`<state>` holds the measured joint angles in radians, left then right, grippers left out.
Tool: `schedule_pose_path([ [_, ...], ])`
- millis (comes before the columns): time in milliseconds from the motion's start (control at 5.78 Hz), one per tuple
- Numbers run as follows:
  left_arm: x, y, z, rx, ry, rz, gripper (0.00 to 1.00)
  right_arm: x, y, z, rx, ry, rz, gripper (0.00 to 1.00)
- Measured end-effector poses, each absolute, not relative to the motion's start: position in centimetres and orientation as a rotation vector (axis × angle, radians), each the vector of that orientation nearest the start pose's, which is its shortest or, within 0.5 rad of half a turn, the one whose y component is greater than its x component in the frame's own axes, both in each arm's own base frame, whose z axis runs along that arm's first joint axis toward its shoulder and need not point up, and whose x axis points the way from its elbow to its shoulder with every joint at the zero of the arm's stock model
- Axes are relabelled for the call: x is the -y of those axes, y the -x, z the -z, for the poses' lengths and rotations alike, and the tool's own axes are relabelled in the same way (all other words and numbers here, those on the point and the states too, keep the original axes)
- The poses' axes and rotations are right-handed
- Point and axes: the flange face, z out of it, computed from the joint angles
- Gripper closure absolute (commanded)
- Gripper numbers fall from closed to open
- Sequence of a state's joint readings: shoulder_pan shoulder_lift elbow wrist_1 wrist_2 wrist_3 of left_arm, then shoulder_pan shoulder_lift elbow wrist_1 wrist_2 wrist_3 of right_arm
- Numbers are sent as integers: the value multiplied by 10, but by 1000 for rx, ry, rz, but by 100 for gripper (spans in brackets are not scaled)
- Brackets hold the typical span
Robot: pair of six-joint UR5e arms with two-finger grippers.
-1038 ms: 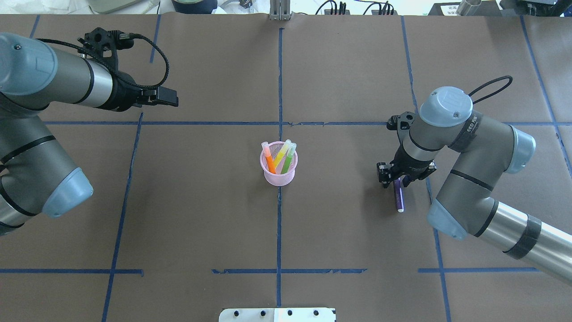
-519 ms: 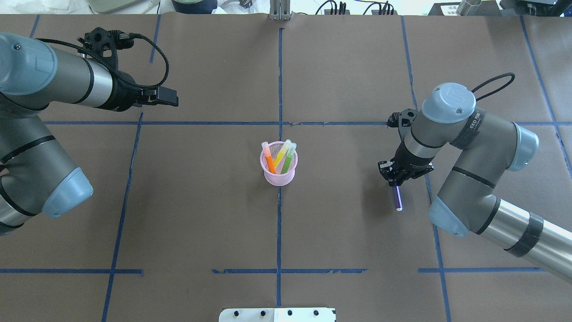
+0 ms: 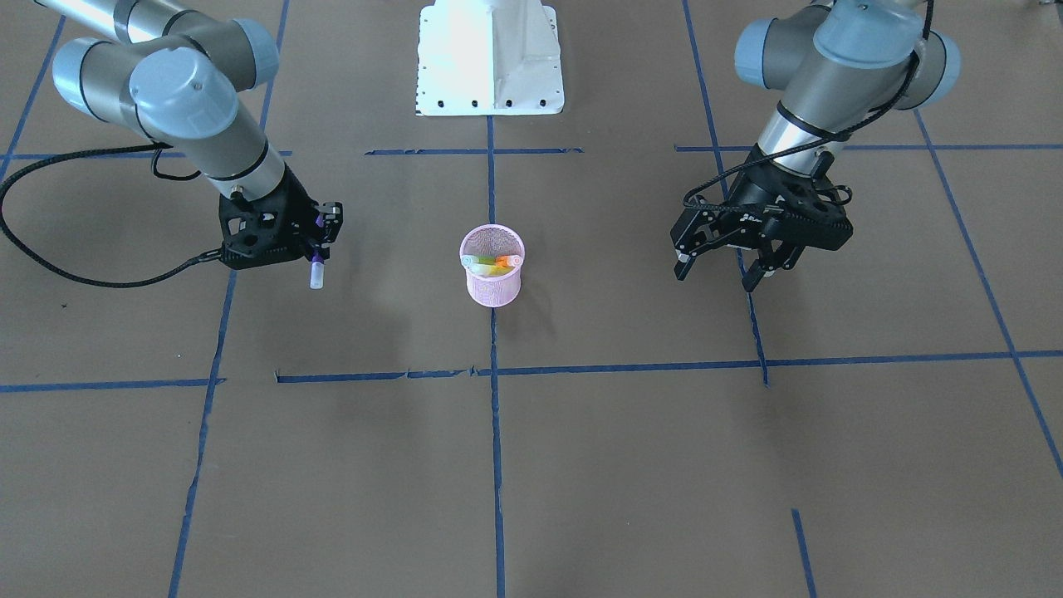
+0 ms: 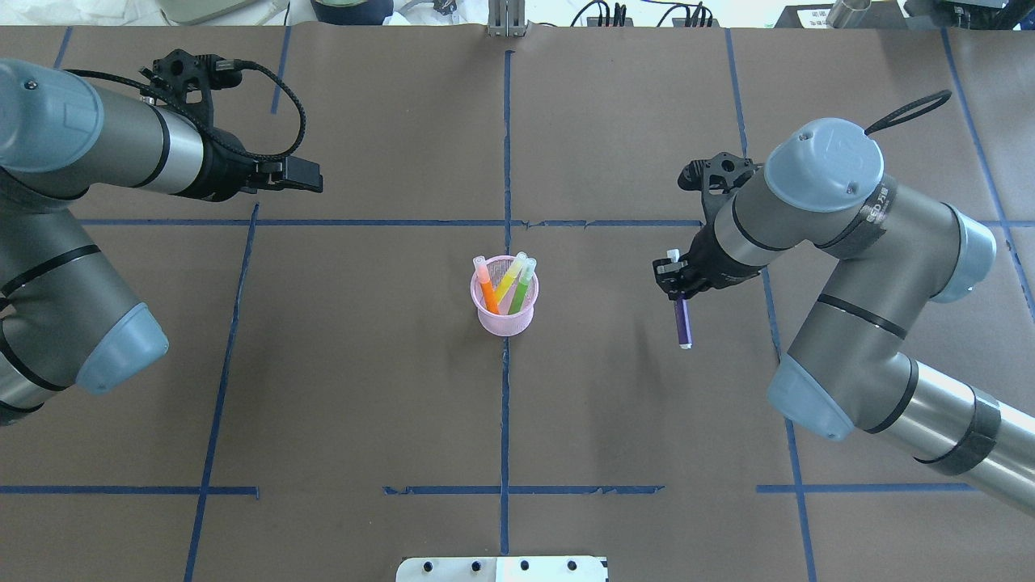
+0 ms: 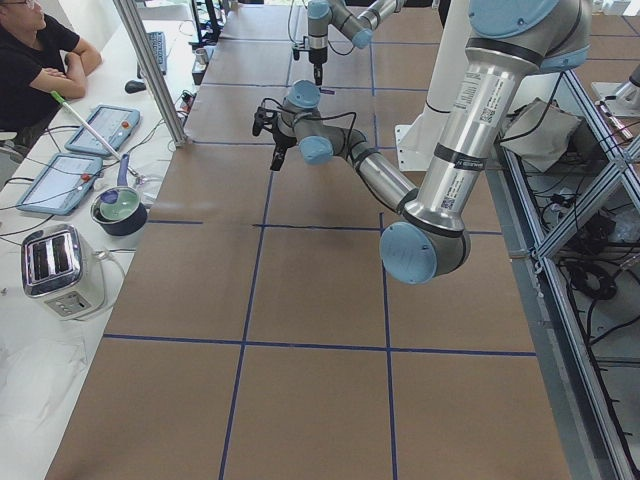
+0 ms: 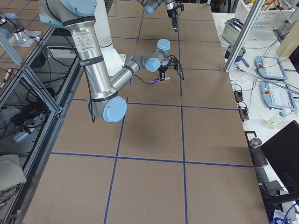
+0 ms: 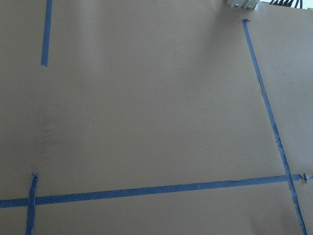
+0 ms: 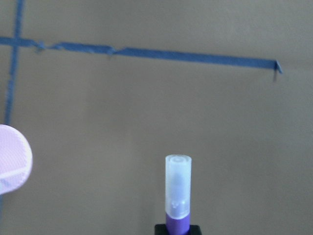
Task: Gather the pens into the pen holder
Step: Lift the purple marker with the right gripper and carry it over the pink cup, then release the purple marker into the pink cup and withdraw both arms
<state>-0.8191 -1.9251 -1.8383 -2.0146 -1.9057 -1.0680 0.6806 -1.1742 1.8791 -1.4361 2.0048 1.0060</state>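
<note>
The pink mesh pen holder [image 4: 503, 317] stands at the table's middle, also in the front view [image 3: 492, 286]. An orange pen [image 4: 487, 294], a yellow pen [image 4: 509, 280] and a green pen [image 4: 522, 293] lean inside it. My right gripper [image 4: 676, 284] is shut on the purple pen [image 4: 682, 320] and holds it above the table, right of the holder. In the right wrist view the pen's pale cap [image 8: 178, 188] points out and the holder's rim [image 8: 13, 164] shows at the left edge. My left gripper [image 3: 716, 276] is open and empty, far left of the holder.
Blue tape lines [image 4: 505, 145] cross the brown table. The white robot base plate [image 3: 490, 58] sits at the robot's edge. A toaster [image 5: 58, 268] and tablets lie on a side bench beside an operator [image 5: 35, 60].
My right gripper closed on the purple pen, lifted it off the table and carried it left and farther out, closer to the holder. The left arm has not moved.
</note>
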Motion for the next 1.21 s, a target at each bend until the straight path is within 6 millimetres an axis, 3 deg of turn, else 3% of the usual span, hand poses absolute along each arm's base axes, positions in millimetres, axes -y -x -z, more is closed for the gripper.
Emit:
schedule_pose_path([
  [173,505,-334,-291,-1018,-410,106,0,439,404,-237,947,-265,18,100],
  [346,505,-334,-290,-1018,-411,107,0,422,418,-199,972,-373,-57,100],
  [519,505,-334,-290,-1018,-411,106,0,398,444,-176,983,-496,-144,100],
  [865,505,-333,-290,-1019,-411,106,0,360,484,-160,995,-708,-315,100],
  [1211,505,-333,-290,-1019,-411,106,0,348,522,-161,947,-832,-436,99],
])
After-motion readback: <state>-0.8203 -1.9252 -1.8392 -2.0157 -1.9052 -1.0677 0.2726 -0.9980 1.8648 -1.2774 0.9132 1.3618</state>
